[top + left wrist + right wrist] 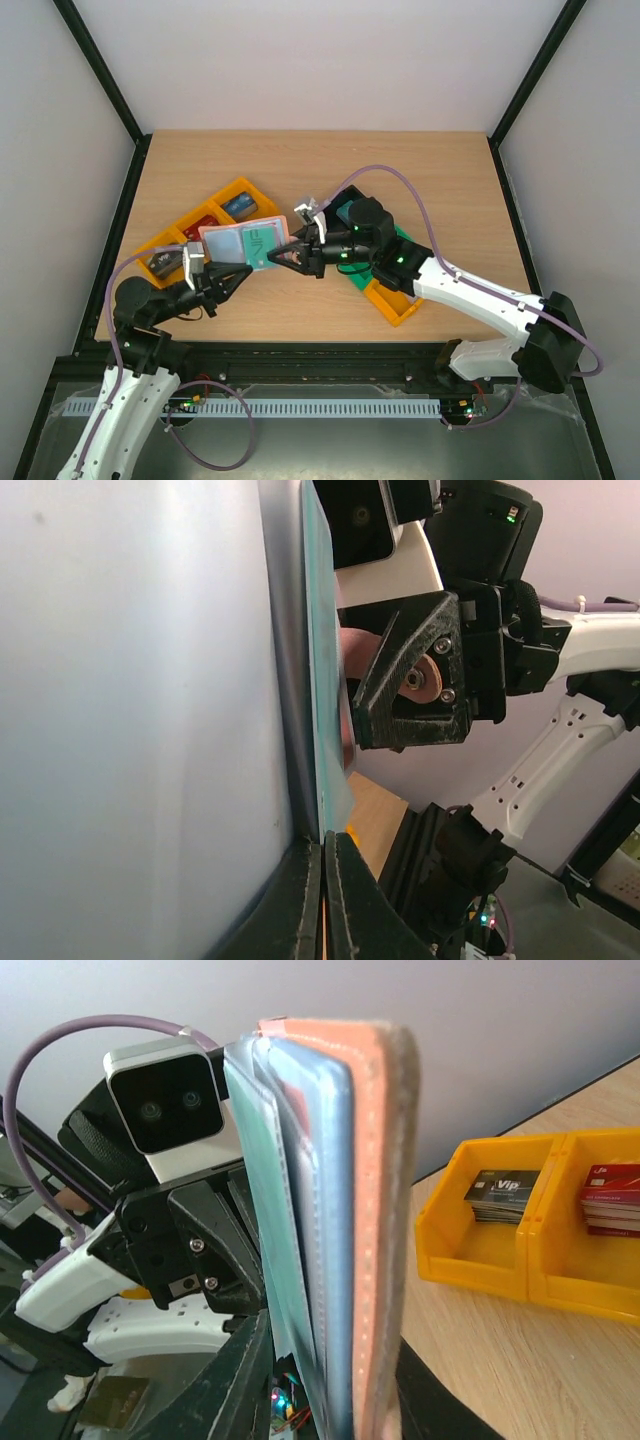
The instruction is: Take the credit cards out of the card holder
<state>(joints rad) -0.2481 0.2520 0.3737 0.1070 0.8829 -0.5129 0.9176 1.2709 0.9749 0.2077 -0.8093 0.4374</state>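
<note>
The card holder (228, 245) is held up open above the table, pale blue-grey inside with a pinkish rim. A teal credit card (263, 242) lies against its right half. My left gripper (243, 272) comes from the lower left and is shut on the teal card's (325, 730) lower edge, next to the holder's pale panel (130, 680). Whether a holder layer is pinched too I cannot tell. In the right wrist view the holder (375, 1210) stands edge-on between the fingers of my right gripper (330, 1360). Those jaws stand apart, with a gap beside the teal card (262, 1210).
A row of orange bins (215, 225) with stacked cards sits just behind the holder, seen as yellow bins (495, 1220) in the right wrist view. A green bin (402, 248) and another orange bin (392, 300) lie under the right arm.
</note>
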